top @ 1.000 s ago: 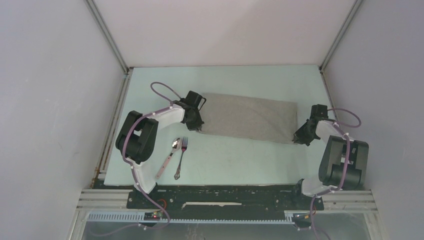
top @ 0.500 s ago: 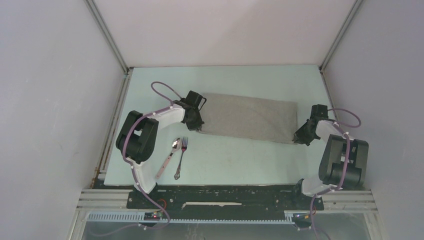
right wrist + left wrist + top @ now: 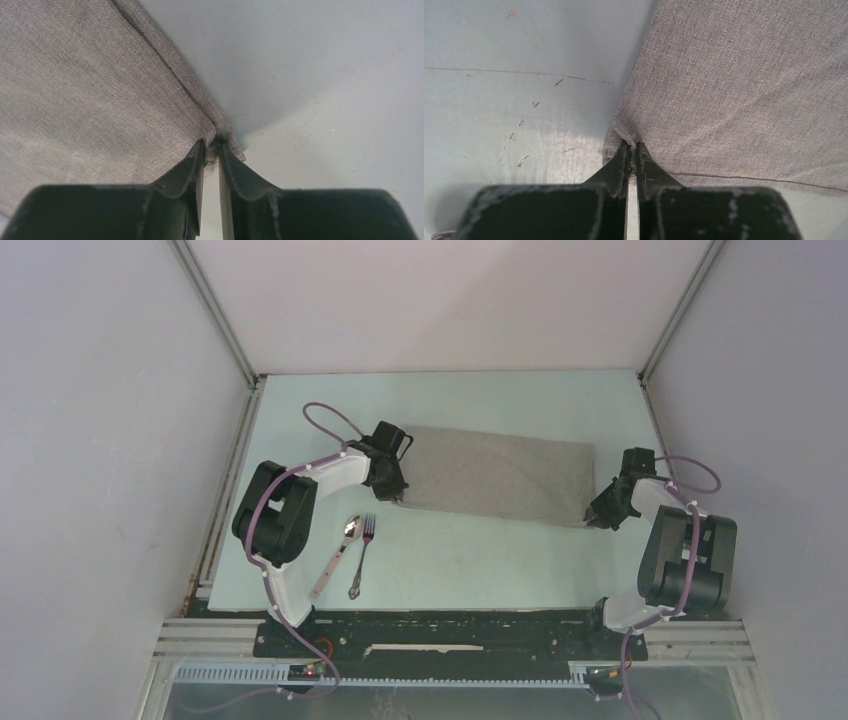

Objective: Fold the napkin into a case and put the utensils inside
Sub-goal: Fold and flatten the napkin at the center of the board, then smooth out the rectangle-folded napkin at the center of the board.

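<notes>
The grey napkin (image 3: 495, 477) is lying folded into a long oblong toward the far half of the pale green counter (image 3: 480, 560). Its long axis is running left to right, tilting a little so that the right end is sitting nearer the arms than the left end. The left gripper (image 3: 632, 150) is resting at the near left corner of the cloth, its jaws clenched on that corner with the fabric puckering between the tips. The right gripper (image 3: 212, 147) is sitting at the near right corner, where a doubled edge is showing. Its jaws are standing slightly apart with the corner lodged between the tips, and I cannot tell whether they are pinching it or letting it go. The spoon (image 3: 334, 558) and fork (image 3: 361, 558) are lying side by side just beside the left arm, spoon on the left, apart from the napkin. Both heads are pointing away from the arms, and the handles are slanting toward the near edge.
</notes>
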You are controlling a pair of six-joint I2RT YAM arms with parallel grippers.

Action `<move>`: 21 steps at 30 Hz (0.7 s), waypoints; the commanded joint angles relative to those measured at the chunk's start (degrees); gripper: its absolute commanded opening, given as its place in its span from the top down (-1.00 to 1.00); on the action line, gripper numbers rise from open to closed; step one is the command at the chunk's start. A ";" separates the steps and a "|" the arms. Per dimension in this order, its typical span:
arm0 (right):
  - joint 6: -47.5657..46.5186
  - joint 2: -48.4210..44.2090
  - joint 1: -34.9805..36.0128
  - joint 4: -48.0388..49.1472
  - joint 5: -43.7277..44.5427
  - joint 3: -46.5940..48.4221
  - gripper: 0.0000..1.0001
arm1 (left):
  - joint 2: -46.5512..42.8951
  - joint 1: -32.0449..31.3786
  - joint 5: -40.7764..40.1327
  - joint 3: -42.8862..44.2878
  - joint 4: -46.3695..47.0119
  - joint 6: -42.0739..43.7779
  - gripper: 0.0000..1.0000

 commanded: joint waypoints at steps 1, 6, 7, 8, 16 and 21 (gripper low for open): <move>-1.11 1.75 0.22 1.20 1.35 0.99 0.50 | 0.07 -0.04 -1.92 1.16 -1.31 1.63 0.87; -1.66 0.58 0.52 0.09 2.64 1.27 0.40 | -1.13 -0.13 -2.02 1.14 -1.94 1.87 0.79; -1.85 0.16 0.56 -0.68 3.09 1.63 0.38 | -1.46 -0.13 -2.00 1.16 -2.37 1.89 0.75; -2.09 -0.27 0.65 -1.63 3.70 2.25 0.36 | -2.22 -0.13 -1.86 1.24 -2.73 1.90 0.67; -3.22 -9.33 1.51 -11.10 11.83 7.57 -0.68 | -11.25 -0.13 -3.10 1.60 -8.47 2.62 -0.01; -5.81 -13.09 3.01 -6.91 -2.69 6.40 -0.91 | -14.46 -0.54 5.64 -0.08 -2.44 1.27 -0.17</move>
